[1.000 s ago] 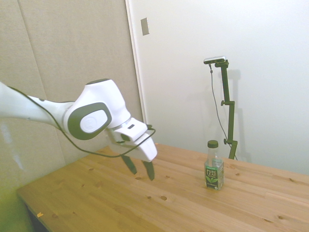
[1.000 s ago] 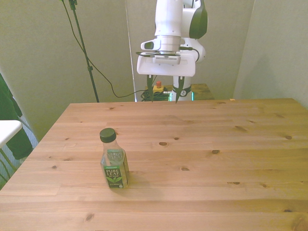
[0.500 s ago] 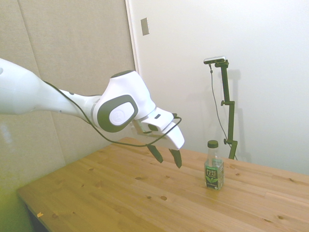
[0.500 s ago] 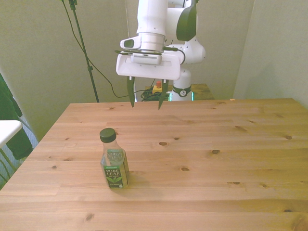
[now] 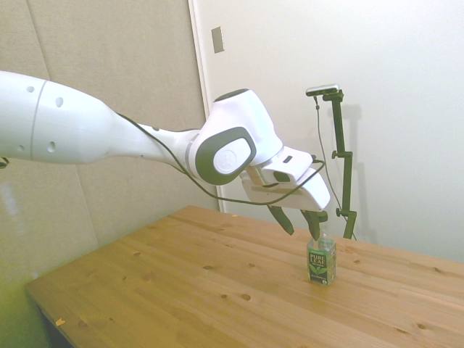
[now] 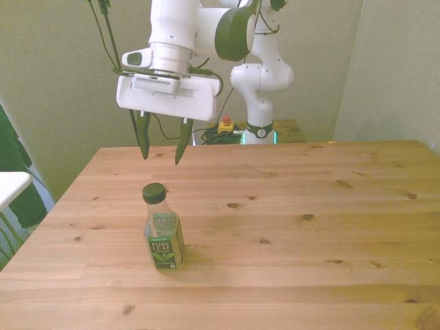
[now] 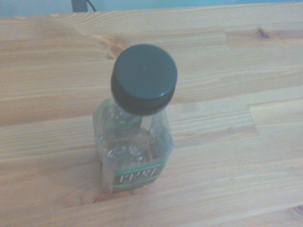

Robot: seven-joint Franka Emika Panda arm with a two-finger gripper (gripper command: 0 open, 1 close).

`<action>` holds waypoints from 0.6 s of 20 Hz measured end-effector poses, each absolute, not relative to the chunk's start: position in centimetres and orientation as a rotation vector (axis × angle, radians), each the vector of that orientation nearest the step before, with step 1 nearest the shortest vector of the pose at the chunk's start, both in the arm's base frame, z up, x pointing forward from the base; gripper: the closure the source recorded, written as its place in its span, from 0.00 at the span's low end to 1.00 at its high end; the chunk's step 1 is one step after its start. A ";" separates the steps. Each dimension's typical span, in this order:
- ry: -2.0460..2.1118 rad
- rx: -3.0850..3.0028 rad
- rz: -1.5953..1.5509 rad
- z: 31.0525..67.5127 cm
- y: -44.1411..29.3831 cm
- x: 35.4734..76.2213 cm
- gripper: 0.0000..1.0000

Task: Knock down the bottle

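Observation:
The bottle (image 6: 162,230) stands upright on the wooden table (image 6: 309,234), toward the front view's left. It is small and clear, with a dark cap and a dark green "Pure Leaf" label; it also shows in the side view as the bottle (image 5: 321,259) and from above as the bottle (image 7: 136,123). My gripper (image 6: 160,155) hangs open in the air just above and behind the cap, fingers pointing down, not touching it. In the side view the gripper (image 5: 300,225) covers the bottle's cap.
Walls close in behind the table, and a cable runs down along a thin pole (image 6: 120,72) at the front view's left. A white object's corner (image 6: 8,187) shows at the far left edge.
The arm has reached out over the table toward the bottle, moving to the front view's left. The gripper, open throughout, went from near the far edge to just above the cap. The bottle has not moved.

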State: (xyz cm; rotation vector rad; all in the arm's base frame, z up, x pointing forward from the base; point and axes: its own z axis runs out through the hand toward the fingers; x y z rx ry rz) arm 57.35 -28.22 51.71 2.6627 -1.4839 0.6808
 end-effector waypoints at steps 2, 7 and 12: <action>-1.492 2.659 0.687 51.4 -28.6 58.4 1.00; -1.537 2.666 0.729 51.2 -29.0 60.2 1.00; -1.533 2.667 0.752 51.5 -28.5 61.0 1.00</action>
